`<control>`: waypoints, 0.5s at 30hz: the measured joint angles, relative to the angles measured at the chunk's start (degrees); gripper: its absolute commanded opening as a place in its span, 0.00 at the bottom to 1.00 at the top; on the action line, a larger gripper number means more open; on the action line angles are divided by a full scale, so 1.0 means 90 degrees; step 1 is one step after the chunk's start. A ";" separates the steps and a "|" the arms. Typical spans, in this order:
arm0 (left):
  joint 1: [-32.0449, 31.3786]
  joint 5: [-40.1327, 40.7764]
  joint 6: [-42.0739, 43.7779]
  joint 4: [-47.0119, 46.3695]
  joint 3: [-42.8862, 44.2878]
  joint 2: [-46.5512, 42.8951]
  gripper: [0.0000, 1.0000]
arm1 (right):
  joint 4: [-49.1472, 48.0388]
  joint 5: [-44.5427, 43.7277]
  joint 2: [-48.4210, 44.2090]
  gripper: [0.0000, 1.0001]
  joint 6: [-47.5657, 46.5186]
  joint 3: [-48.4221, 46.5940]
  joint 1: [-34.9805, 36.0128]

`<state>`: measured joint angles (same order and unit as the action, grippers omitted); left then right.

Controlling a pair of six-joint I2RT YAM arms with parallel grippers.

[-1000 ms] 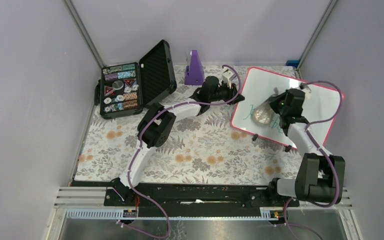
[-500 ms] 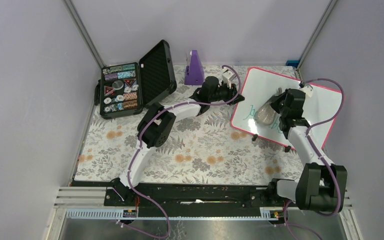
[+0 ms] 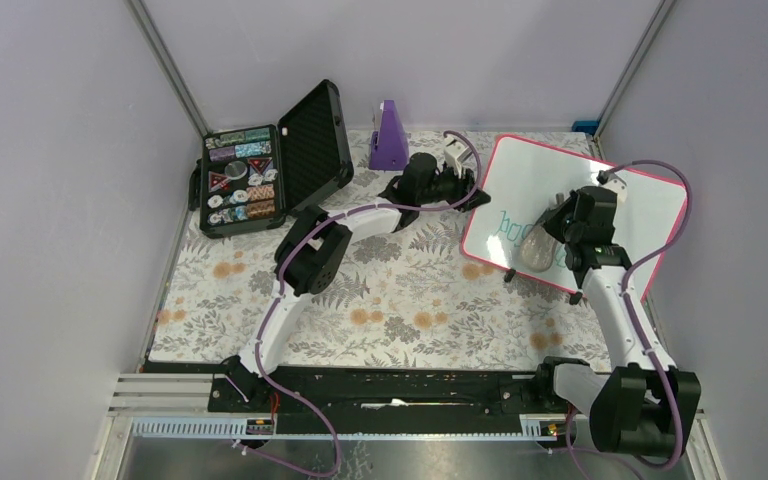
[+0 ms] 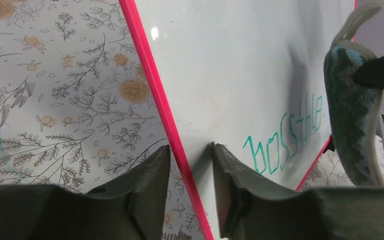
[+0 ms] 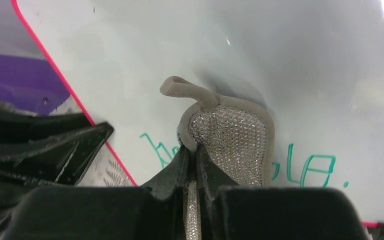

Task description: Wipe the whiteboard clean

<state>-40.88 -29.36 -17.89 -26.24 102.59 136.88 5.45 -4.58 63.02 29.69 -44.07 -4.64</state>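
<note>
**At the table's far right corner: sponge on the board, green writing left to clear**

Over at the far right of the table (image 3: 380,300), the whiteboard (image 3: 560,170) sits with its pink-red frame toward the middle. Its face looks tipped up a little. Green handwriting (image 4: 280,145) runs along its lower part, so I judge the erasing only partly done.

The right hand (image 5: 195,155) is clamped tight on the rim of a grey oval sponge (image 5: 232,137). The sponge's dark fuzzy face lies against the board right over the middle of the word, with letters showing on both sides of it.

The left hand (image 4: 187,150) straddles the board's framed edge, one finger behind and one on the face. The fingers stand slightly apart, and I cannot tell whether they actually pinch it.

To do this step well, I would keep the sponge pressed flat rather than riding on its edge. Sweep it along the line of letters in overlapping passes, out past the first and last characters. The board should be steadied first, since sideways rubbing could skid it on its feet or push it toward the wall.
</note>
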 measured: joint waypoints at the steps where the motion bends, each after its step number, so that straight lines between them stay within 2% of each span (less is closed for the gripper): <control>1: 0.0000 0.0002 0.0029 0.0000 0.0000 0.0000 0.55 | 0.0087 0.0097 -0.0075 0.00 0.0005 0.0015 0.0000; 3: 0.0000 -0.0019 0.0049 0.0010 -0.0012 0.0000 0.69 | 0.0313 0.0313 -0.0194 0.00 0.0007 0.0036 0.0000; 7: 0.0029 -0.0194 0.0051 0.0049 -0.0061 0.0000 0.83 | 0.0826 0.0634 -0.0124 0.00 -0.0049 0.0012 0.0010; 11: 0.0112 -0.0629 -0.0311 -0.0141 -0.0087 0.0000 0.89 | 0.1430 0.0792 0.0005 0.00 -0.0214 -0.0124 0.0061; 15: 0.0272 -0.1008 -0.0763 -0.0520 -0.0112 0.0002 0.89 | 0.1766 0.0814 0.0000 0.00 -0.0369 -0.0306 0.0075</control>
<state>-38.44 -38.44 -24.75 -30.92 101.58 136.90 21.34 2.74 63.02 26.37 -46.83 -3.97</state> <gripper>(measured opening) 0.894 0.098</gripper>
